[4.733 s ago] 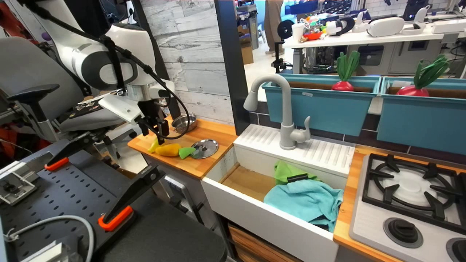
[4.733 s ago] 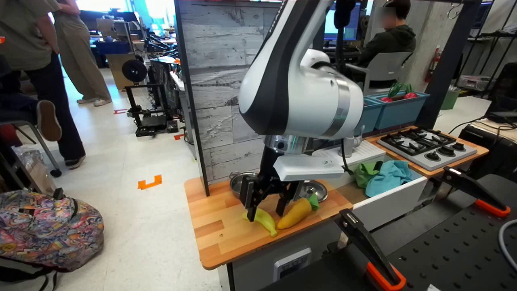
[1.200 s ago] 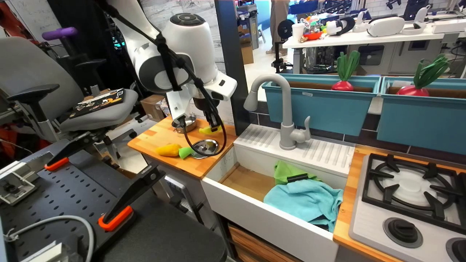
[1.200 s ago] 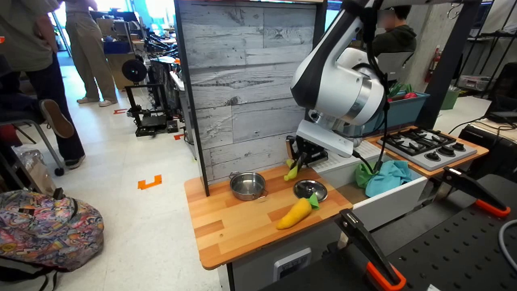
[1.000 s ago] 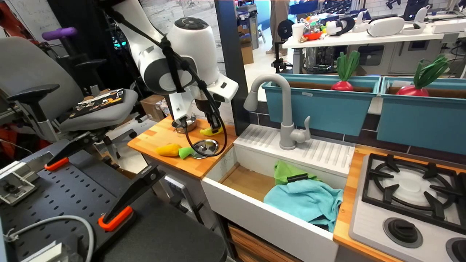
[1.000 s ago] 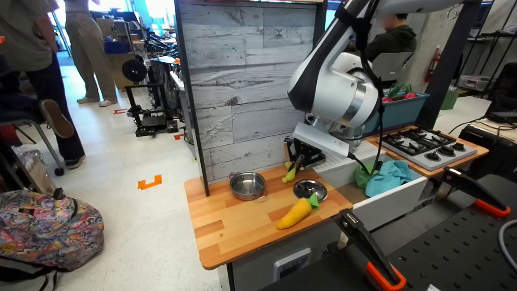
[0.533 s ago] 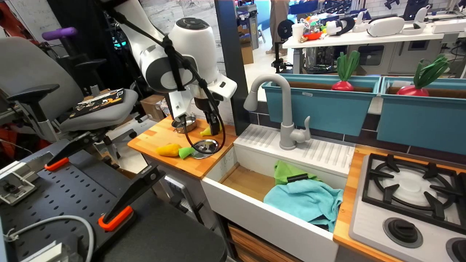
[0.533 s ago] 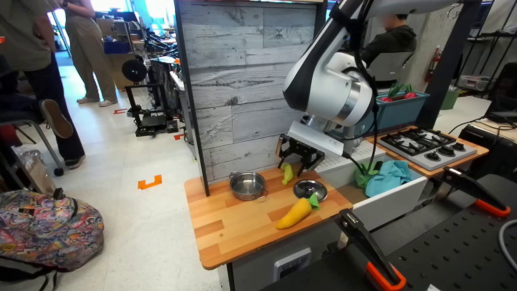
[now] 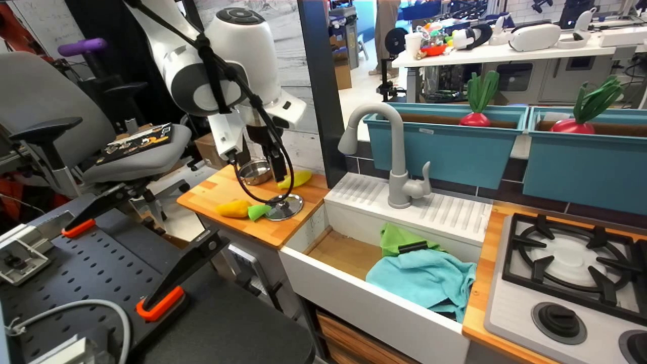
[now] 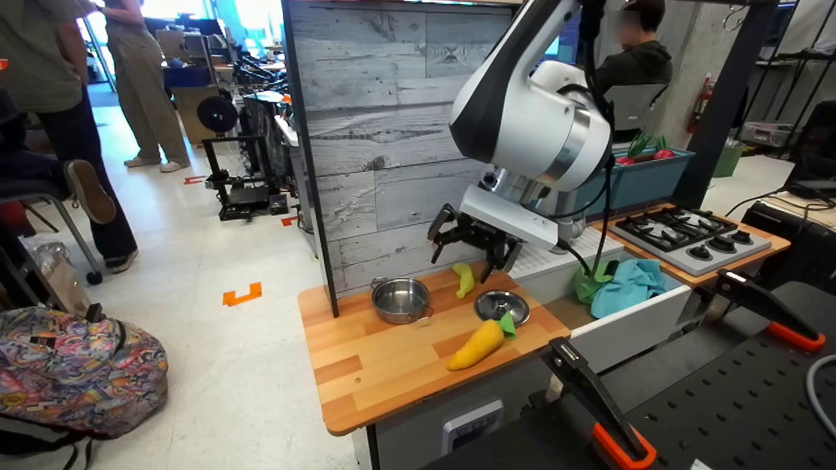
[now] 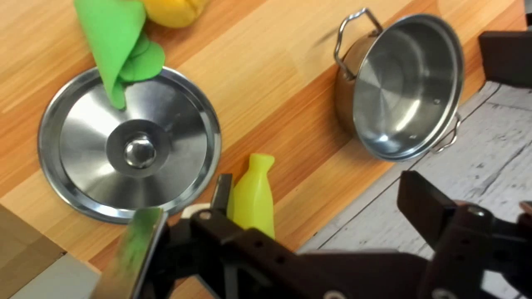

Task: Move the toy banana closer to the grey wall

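The yellow toy banana (image 10: 465,282) lies on the wooden counter near the foot of the grey plank wall (image 10: 405,137), between the pot and the lid. It also shows in an exterior view (image 9: 299,178) and, partly hidden by a finger, in the wrist view (image 11: 254,195). The wall fills the lower right of the wrist view (image 11: 486,166). My gripper (image 10: 459,269) is open and empty just above the banana, not holding it. In the wrist view its fingers (image 11: 318,178) are wide apart.
A steel pot (image 10: 400,301) stands left of the banana by the wall. A steel lid (image 10: 501,307) lies to its right. A yellow toy carrot with green top (image 10: 478,344) lies nearer the front edge. The sink (image 9: 374,313) with cloths and grey faucet (image 9: 399,151) adjoins the counter.
The banana has gone from beside the carrot at the front edge to near the wall, carried in my gripper. Since then the gripper has opened, let it go and risen slightly.
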`<action>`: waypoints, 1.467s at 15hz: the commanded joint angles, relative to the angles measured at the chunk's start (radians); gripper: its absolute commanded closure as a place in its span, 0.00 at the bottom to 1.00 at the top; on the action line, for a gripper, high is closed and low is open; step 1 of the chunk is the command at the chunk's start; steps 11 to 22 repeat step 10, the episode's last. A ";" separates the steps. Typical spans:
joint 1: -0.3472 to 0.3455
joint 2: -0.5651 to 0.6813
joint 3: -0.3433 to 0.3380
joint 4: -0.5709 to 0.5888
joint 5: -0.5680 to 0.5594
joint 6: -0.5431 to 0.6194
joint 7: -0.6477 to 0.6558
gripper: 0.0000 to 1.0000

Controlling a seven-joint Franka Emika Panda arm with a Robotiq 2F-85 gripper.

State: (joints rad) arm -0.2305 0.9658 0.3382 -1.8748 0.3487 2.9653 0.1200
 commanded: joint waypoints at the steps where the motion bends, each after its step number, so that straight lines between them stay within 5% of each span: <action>1: -0.017 -0.168 0.031 -0.221 0.013 0.017 -0.037 0.00; 5: 0.002 -0.291 0.036 -0.373 0.007 -0.022 -0.040 0.00; 6: 0.010 -0.205 0.029 -0.275 0.014 -0.005 -0.032 0.00; 22: 0.016 -0.267 0.028 -0.352 0.016 -0.007 -0.033 0.00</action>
